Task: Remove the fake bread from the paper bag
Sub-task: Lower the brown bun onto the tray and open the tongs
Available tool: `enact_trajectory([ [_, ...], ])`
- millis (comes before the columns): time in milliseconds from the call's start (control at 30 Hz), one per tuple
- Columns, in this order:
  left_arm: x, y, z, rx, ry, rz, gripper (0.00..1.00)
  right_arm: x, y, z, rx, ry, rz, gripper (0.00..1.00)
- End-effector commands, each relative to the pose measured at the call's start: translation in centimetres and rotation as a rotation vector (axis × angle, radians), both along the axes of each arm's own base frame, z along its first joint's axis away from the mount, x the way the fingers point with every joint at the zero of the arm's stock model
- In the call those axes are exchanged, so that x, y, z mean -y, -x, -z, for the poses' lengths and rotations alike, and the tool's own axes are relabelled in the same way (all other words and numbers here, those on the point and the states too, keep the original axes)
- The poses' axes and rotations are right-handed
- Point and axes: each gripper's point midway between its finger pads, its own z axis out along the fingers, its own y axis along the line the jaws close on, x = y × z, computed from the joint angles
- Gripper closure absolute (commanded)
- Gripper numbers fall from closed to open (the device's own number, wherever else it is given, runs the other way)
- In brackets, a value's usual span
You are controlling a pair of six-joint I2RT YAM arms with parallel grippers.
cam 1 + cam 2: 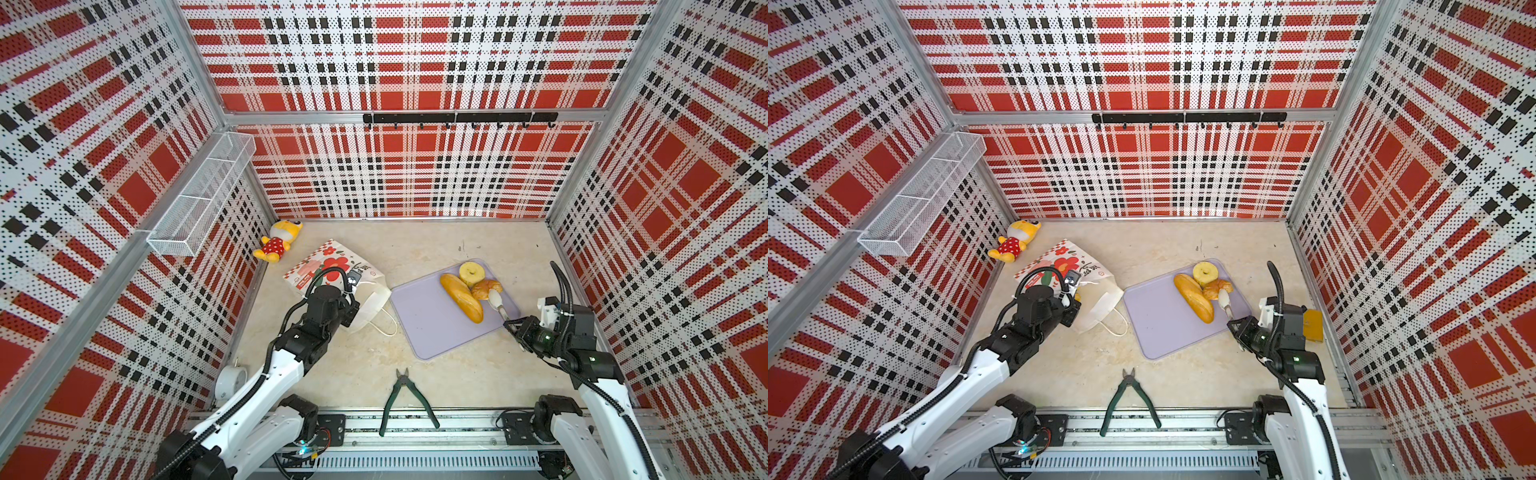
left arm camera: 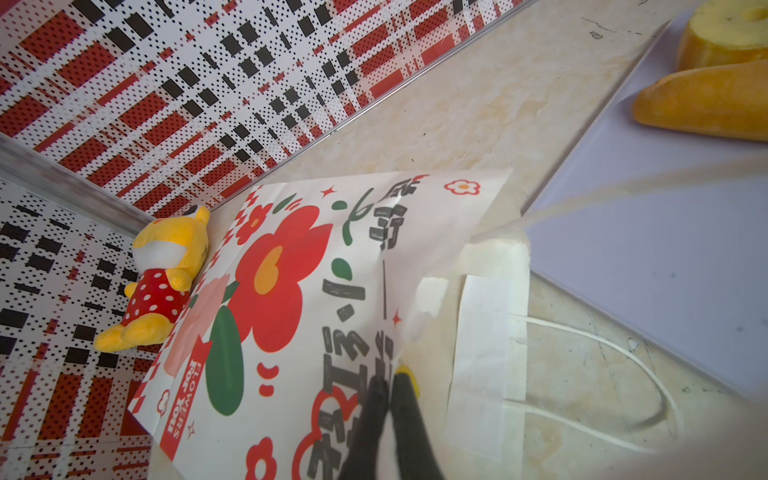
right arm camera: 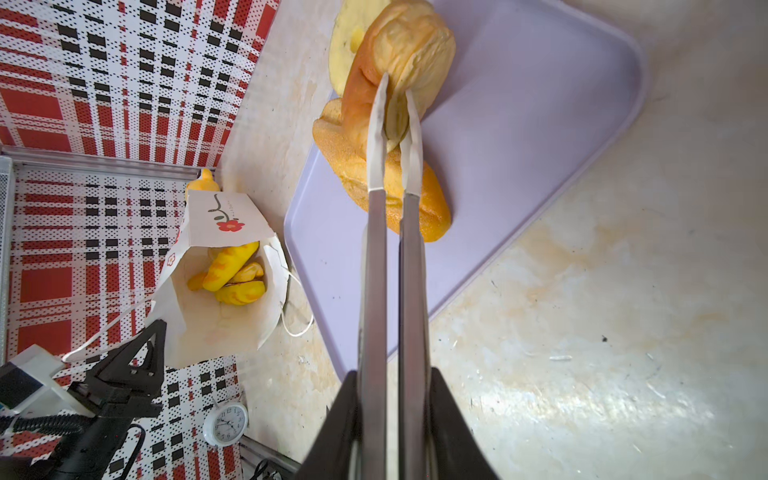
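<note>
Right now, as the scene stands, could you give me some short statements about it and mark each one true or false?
1. Three breads lie on the tray: a long loaf, a ring cake and a croissant. True.
2. The paper bag is empty. False: the right wrist view shows several yellow breads inside it.
3. The right end effector holds metal tongs, whose tips are at the croissant. True.
4. The pliers lie on the tray. False: they lie on the table, off the tray, near the front edge.
5. The left end effector is open and away from the bag. False: it is shut on the bag's edge.
</note>
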Motion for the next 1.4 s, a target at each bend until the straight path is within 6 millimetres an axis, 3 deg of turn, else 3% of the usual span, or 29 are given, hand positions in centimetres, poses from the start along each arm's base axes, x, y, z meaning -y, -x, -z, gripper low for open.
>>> enact_trajectory([
  [0, 0.2, -0.1, -1.6, 0.031, -0.002, 0.015, 1.00, 0.9, 1.3, 1.0, -0.060, 0.051, 0.034, 0.60],
  [167, 0.3, -0.1, -1.3, 0.023, 0.004, 0.022, 1.00, 1.1, 2.5, 1.3, -0.121, 0.052, 0.059, 0.55],
  [667, 0.4, 0.1, -1.3, 0.027, 0.011, 0.027, 1.00, 2.1, 2.8, -3.6, -0.041, 0.118, 0.084, 0.58],
  [767, 0.4, 0.0, -1.3, 0.026, 0.015, 0.026, 1.00, 1.5, 2.2, -4.5, -0.012, 0.097, 0.054, 0.67],
  [933, 0.5, 0.0, -1.2, 0.025, 0.017, 0.026, 1.00, 0.0, 1.1, -5.4, 0.025, 0.014, -0.003, 0.92],
  [1133, 0.5, -0.1, -1.1, 0.023, 0.016, 0.025, 1.00, -0.9, 0.2, -4.8, 0.027, -0.047, -0.037, 0.98],
  [1367, 0.6, -0.2, -1.0, 0.018, 0.015, 0.027, 1.00, 0.1, 0.0, -1.6, -0.067, 0.064, -0.067, 1.00],
])
